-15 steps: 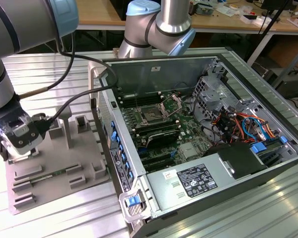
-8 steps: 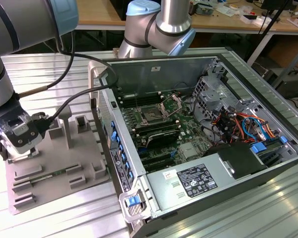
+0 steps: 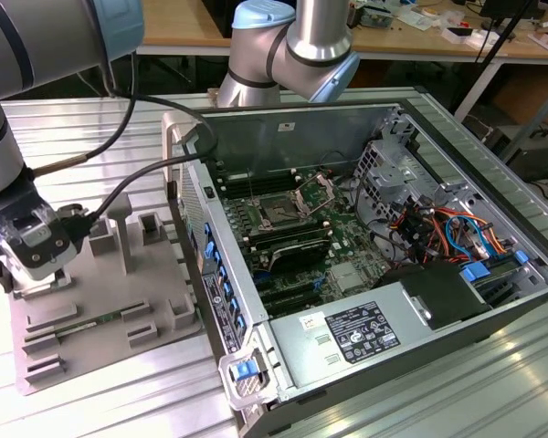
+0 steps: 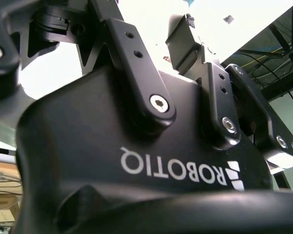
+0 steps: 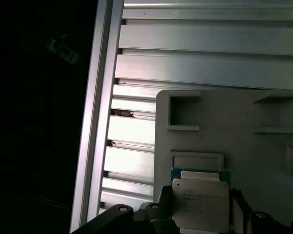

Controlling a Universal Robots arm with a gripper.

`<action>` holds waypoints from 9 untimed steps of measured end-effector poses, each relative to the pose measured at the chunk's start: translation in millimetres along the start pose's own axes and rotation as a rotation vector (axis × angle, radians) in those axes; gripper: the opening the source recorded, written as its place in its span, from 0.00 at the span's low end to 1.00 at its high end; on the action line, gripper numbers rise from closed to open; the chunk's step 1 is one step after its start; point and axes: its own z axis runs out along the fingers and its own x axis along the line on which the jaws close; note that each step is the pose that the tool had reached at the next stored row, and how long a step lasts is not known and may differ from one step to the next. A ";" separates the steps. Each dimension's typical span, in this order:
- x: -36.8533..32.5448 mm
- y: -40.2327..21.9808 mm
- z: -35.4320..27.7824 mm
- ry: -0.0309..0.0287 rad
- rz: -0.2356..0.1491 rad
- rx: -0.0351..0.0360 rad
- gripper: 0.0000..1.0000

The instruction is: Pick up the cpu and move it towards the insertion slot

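Note:
In the first wrist view the cpu [image 5: 200, 197], a flat square chip with a dull silver top and a thin green edge, sits between the dark fingers [image 5: 163, 200] of my gripper [image 5: 201, 207]. The fingers lie against two opposite sides of it. Whether it is off the grey tray [image 5: 263, 112] I cannot tell. In the exterior view my gripper [image 3: 9, 269] hangs low over the tray's [image 3: 119, 310] end at that view's left. The insertion slot [image 3: 280, 213], with its silver bracket [image 3: 315, 192] tipped open, lies on the motherboard inside the open computer case, well off toward that view's right.
The grey tray carries raised blocks and posts [image 3: 119, 224]. The case wall [image 3: 210, 246] stands between tray and motherboard. A power supply [image 3: 356, 333] and cable bundles [image 3: 438, 228] fill the case's near and right parts. Ribbed aluminium table [image 5: 210, 63] lies around the tray.

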 end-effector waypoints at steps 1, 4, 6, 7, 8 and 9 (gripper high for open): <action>0.0 0.0 -0.6 -0.0001 0.000 -0.0004 0.55; 0.0 0.1 -2.9 -0.0004 0.000 -0.0017 0.55; 0.0 0.2 -3.7 -0.0004 0.000 -0.0021 0.55; 0.0 0.2 -4.2 -0.0004 0.000 -0.0025 0.55; 0.0 0.2 -4.6 -0.0004 0.000 -0.0026 0.55; 0.0 0.2 -5.2 -0.0003 0.000 -0.0027 0.55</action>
